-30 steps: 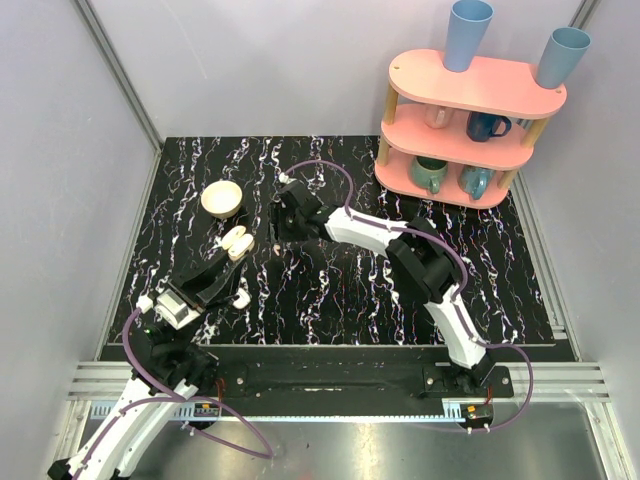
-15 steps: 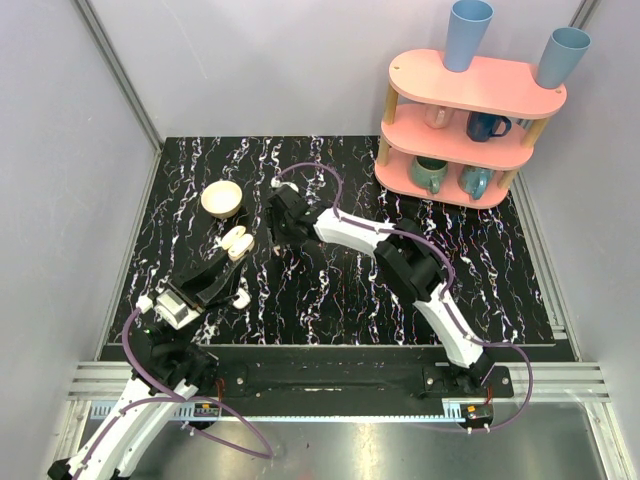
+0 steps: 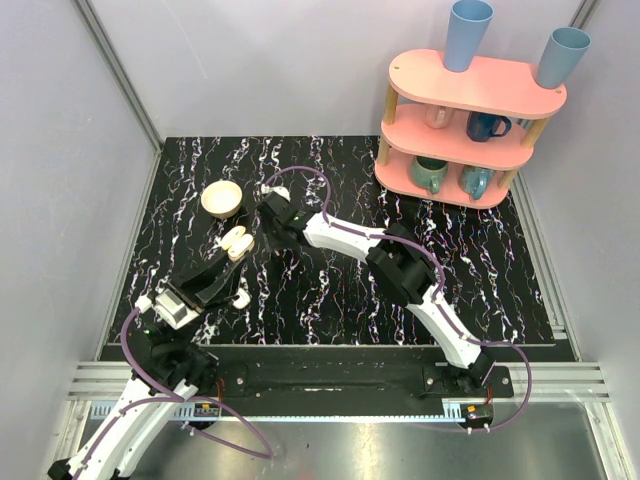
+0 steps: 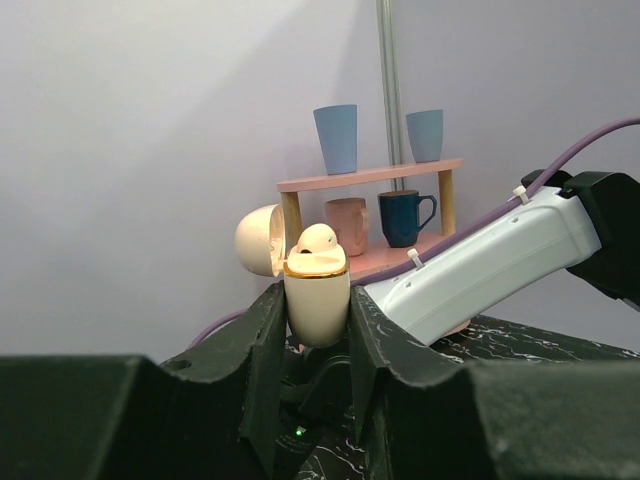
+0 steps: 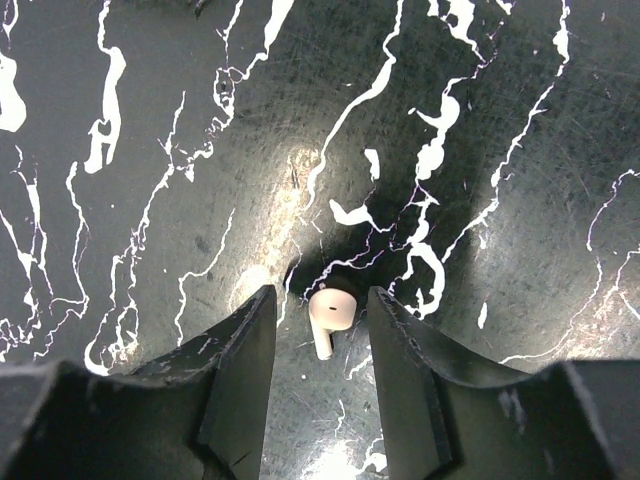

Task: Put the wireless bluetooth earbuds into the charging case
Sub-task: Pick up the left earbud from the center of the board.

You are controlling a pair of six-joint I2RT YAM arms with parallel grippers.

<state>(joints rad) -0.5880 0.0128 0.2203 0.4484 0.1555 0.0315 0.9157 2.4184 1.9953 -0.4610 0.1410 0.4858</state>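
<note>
Within the right gripper (image 5: 320,298), earbud (image 5: 331,308) lies stem toward camera.

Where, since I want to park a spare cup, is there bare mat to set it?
Bare mat lies near right, between the right arm and the pink shelf, and near centre, between it and the left arm. Crowded: far left, round the bowl and the held charging case.

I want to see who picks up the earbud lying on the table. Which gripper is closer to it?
Right. The right gripper is over the earbud, a finger on each side. The left gripper is away to the left, shut on the charging case.
</note>
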